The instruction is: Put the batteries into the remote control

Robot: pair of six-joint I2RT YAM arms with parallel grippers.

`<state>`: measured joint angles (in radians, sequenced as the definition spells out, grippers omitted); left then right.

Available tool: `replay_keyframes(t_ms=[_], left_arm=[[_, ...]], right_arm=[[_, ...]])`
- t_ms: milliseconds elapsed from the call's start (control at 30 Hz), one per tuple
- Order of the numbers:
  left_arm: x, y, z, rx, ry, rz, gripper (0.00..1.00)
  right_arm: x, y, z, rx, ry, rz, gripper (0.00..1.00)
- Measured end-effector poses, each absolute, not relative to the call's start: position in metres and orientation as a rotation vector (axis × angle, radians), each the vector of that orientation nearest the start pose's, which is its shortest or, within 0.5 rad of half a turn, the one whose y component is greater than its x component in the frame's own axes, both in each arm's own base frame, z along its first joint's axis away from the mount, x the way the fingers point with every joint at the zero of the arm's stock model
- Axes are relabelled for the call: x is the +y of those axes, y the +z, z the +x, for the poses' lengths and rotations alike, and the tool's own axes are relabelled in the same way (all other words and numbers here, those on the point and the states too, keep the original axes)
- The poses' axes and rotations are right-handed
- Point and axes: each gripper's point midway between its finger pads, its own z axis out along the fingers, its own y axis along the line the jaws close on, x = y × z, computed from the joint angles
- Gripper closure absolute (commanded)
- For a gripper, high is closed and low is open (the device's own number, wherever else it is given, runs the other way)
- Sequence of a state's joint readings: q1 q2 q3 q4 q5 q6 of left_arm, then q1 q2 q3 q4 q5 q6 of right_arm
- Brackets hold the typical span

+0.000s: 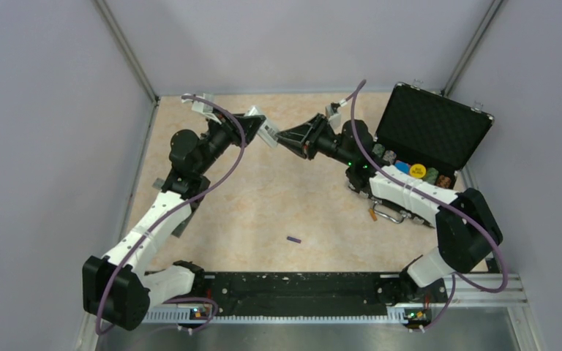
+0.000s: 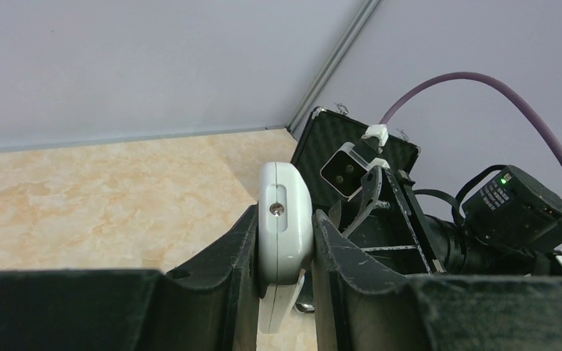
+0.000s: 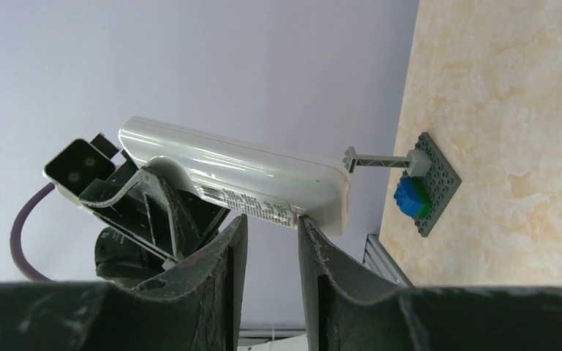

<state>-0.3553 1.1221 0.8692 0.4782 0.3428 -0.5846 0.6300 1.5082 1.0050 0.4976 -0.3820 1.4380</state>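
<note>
Above the marbled table (image 1: 263,212), left gripper (image 2: 285,227) pinches the remote (image 2: 284,186) while right gripper (image 3: 272,219), slightly parted, sits at its end.

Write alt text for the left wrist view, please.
The left gripper clamps a white remote control edge-on between its dark fingers, with the marbled table beyond. Behind it are the right arm and an open black foam-lined case.

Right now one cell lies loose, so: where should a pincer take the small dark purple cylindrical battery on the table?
Pinch the small dark purple cylindrical battery across its middle, straight from above: it lies flat on the beige marbled table, long axis roughly left-right; close across its width.
</note>
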Motion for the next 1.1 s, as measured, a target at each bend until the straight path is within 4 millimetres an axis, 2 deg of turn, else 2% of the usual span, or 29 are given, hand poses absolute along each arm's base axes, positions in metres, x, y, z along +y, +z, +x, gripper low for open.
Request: replay_keyframes(t_ms=[400,733,900,1100], left_arm=[[-0.210,0.375,0.340,1.422,-1.044,0.094,1.00],[-0.217,0.372,0.333,1.464,-1.116,0.078,1.00],[-0.217,0.371,0.334,1.467,-1.104,0.079,1.00],[-0.214,0.365,0.336,1.467,-1.044,0.102,1.00]], right_arm=[[0.358,0.316,0.316,1.788,1.912,0.386,0.69],[0.360,0.341,0.307,1.684,2.003,0.297,0.69],[0.360,0.339,0.307,1.693,1.996,0.302,0.69],[0.358,0.327,0.310,1.756,1.933,0.338,0.59]])
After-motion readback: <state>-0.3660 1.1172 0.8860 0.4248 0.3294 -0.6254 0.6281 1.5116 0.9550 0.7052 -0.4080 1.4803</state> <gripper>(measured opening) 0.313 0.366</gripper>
